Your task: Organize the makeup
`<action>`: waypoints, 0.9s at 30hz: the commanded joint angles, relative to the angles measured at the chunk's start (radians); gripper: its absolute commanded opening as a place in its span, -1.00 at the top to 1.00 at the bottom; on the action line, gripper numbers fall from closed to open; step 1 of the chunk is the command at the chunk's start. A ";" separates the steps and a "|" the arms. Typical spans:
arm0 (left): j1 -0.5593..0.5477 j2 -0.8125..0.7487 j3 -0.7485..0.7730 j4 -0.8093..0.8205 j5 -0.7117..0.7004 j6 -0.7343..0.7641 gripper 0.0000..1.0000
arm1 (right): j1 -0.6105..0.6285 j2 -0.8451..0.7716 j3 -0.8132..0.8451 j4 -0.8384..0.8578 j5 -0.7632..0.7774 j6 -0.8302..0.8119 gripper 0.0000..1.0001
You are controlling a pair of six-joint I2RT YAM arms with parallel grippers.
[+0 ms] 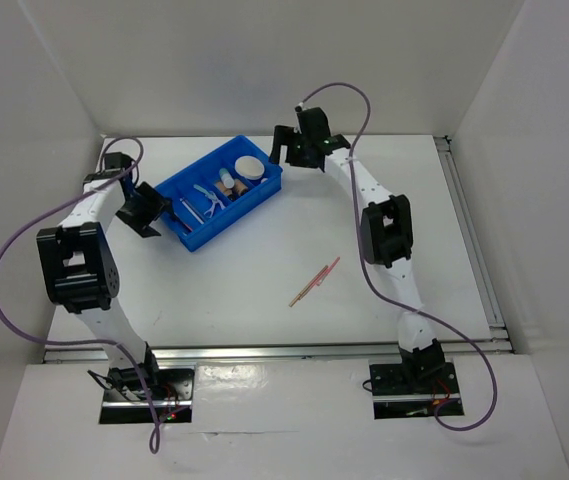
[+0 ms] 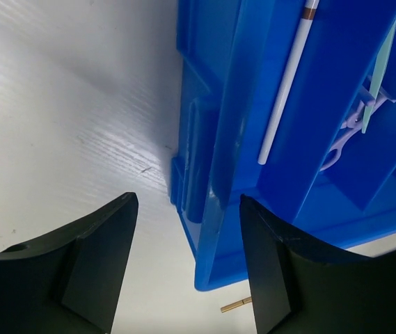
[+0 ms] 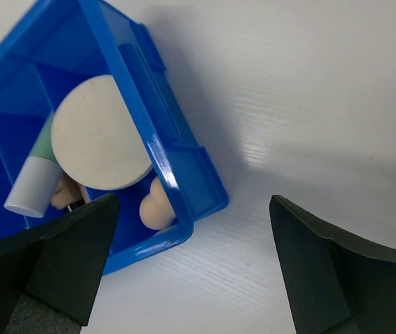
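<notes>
blue divided bin (image 1: 219,195) sits on the white table (image 1: 264,330), far left of centre, its long axis running from near-left to far-right in the top view.

contents, far-right end: a round cream compact (image 3: 100,132) lies flat across the dividers. a beige sponge (image 3: 154,205) is tucked in the corner compartment just under it. a pale tube (image 3: 34,184) lies beside the compact, white cap toward the near wall.

contents, near-left end: a thin white stick (image 2: 284,90) with a brown band lies lengthwise in one long compartment. the next compartment holds a lilac plastic piece (image 2: 347,129) and a mint strip (image 2: 380,69). i cannot tell what these are.

pink pencils (image 1: 314,282) lie outside the bin, on the open table between the arms and well apart from it. they lie close together, long axis diagonal, near-left to far-right, roughly parallel to the bin.

left gripper (image 2: 187,229) is at the bin's near-left corner, jaws spread, grasping nothing. right gripper (image 3: 194,229) hangs at the far-right corner, jaws spread wide, also grasping nothing.
</notes>
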 commanded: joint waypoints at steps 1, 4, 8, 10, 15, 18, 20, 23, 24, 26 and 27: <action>-0.005 0.026 -0.002 0.050 0.040 0.022 -0.47 | 0.014 0.040 0.056 0.012 -0.080 -0.046 -0.93; -0.023 0.055 -0.002 0.059 0.050 0.022 -0.42 | 0.014 0.061 0.056 0.012 -0.025 -0.046 -0.93; -0.034 0.074 -0.002 0.068 0.037 0.031 -0.39 | 0.014 0.071 0.029 0.038 0.052 -0.037 -0.66; -0.044 0.074 -0.002 0.059 0.037 0.042 -0.39 | 0.014 0.081 0.029 0.038 0.062 -0.037 -0.52; -0.054 0.083 0.016 0.059 0.027 0.052 -0.39 | 0.014 0.035 -0.057 0.047 0.108 -0.037 0.05; -0.063 0.083 0.025 0.037 0.017 0.075 -0.37 | 0.014 -0.023 -0.141 0.024 0.153 -0.037 0.05; -0.084 0.072 0.025 0.037 0.017 0.075 -0.37 | 0.014 -0.082 -0.236 0.015 0.200 -0.027 0.08; -0.121 0.046 -0.013 0.037 0.008 0.084 -0.37 | 0.014 -0.188 -0.401 0.024 0.257 -0.006 0.10; -0.133 0.046 -0.024 0.037 0.008 0.084 -0.34 | 0.014 -0.216 -0.442 0.033 0.269 -0.006 0.10; -0.171 0.013 -0.060 0.047 -0.001 0.084 -0.34 | 0.014 -0.296 -0.557 0.044 0.297 0.003 0.10; -0.185 0.003 -0.073 0.047 -0.012 0.084 -0.34 | 0.014 -0.319 -0.588 0.044 0.297 0.003 0.10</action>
